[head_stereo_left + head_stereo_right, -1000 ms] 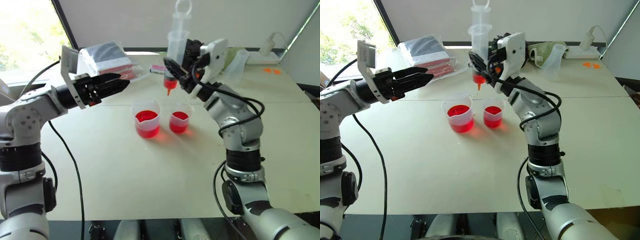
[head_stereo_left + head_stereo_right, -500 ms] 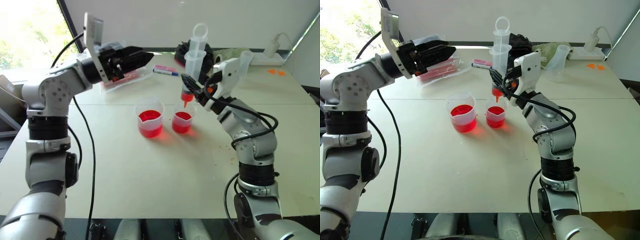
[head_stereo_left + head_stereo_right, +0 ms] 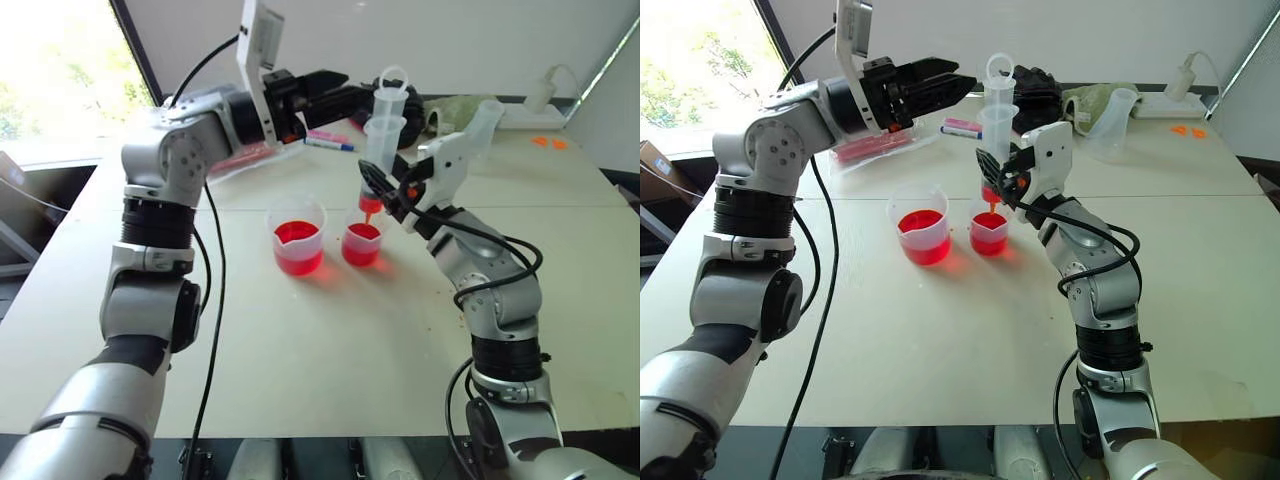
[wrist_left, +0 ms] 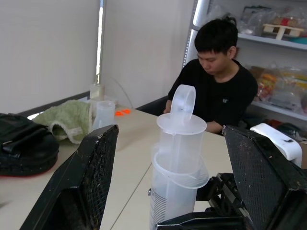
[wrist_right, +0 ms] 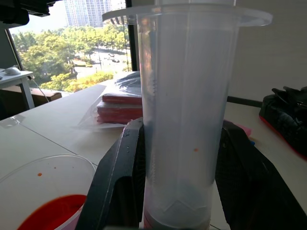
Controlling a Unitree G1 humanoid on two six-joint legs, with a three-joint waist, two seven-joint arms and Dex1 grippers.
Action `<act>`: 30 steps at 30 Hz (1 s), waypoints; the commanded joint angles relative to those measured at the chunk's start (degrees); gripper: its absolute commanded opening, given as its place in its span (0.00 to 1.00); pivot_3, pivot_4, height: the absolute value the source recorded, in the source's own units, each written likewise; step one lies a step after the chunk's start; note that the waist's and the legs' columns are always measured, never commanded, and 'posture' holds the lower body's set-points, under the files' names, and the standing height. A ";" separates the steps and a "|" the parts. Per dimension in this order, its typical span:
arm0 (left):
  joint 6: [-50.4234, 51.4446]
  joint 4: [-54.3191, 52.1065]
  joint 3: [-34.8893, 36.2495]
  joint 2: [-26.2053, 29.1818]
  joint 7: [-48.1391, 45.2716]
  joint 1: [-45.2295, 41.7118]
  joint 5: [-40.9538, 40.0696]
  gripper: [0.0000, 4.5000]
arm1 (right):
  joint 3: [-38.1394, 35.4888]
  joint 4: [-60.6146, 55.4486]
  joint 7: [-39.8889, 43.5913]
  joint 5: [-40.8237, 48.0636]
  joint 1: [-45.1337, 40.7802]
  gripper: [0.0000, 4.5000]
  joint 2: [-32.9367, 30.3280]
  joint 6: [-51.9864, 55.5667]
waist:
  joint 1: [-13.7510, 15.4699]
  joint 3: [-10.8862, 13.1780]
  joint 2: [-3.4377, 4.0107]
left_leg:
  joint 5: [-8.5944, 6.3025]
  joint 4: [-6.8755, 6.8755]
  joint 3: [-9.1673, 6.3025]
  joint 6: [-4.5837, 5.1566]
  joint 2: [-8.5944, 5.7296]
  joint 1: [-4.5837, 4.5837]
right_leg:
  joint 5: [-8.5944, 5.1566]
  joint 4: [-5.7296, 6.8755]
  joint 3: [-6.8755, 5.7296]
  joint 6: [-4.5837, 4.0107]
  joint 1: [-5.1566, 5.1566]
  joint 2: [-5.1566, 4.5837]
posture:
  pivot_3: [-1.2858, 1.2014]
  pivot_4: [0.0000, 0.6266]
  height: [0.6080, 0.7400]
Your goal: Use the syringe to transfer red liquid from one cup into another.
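The large clear plastic syringe is held upright, pinched by the right gripper, its orange-red tip over the narrower clear beaker of red liquid. The left gripper is spread wide beside the plunger ring.

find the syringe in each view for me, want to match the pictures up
Left eye view: the syringe stands upright, upper centre, tip over the smaller cup.
Right eye view: upper centre, above the same cup.
Left wrist view: centre, between the left gripper's open fingers.
Right wrist view: its barrel runs up the centre, between the right gripper's fingers.
Shared landmark: the ring-shaped plunger handle in three views; the right wrist view has just the barrel.
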 commanded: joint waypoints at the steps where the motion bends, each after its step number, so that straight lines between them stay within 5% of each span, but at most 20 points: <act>1: -4.63 2.91 0.36 -2.83 2.61 -4.70 2.80 0.80 | 0.31 -2.52 -0.30 -0.37 0.00 0.31 0.73 -2.08 | 0.28 0.01 -0.01 | 0.00 0.06 -0.02 0.01 -0.01 -0.06 | 0.00 -0.01 -0.01 0.00 0.00 0.00 | 0.52 0.24 0.78; 11: -8.55 7.87 0.74 -6.65 4.44 -7.13 6.43 0.80 | 0.45 -2.62 -0.10 -0.69 0.26 0.31 0.72 -2.11 | -0.21 0.01 -0.01 | -0.02 0.04 -0.01 0.03 -0.01 -0.11 | 0.00 -0.04 -0.01 0.00 -0.06 0.00 | 0.52 0.24 0.78; 30: -5.04 1.76 1.60 -4.07 4.70 -4.08 6.95 0.80 | -0.87 -1.80 0.04 -0.45 -0.35 0.31 -0.75 -1.81 | -0.22 0.01 -0.01 | -0.02 0.05 -0.01 0.03 -0.01 -0.11 | 0.00 -0.02 0.00 0.00 -0.07 0.00 | 0.52 0.24 0.78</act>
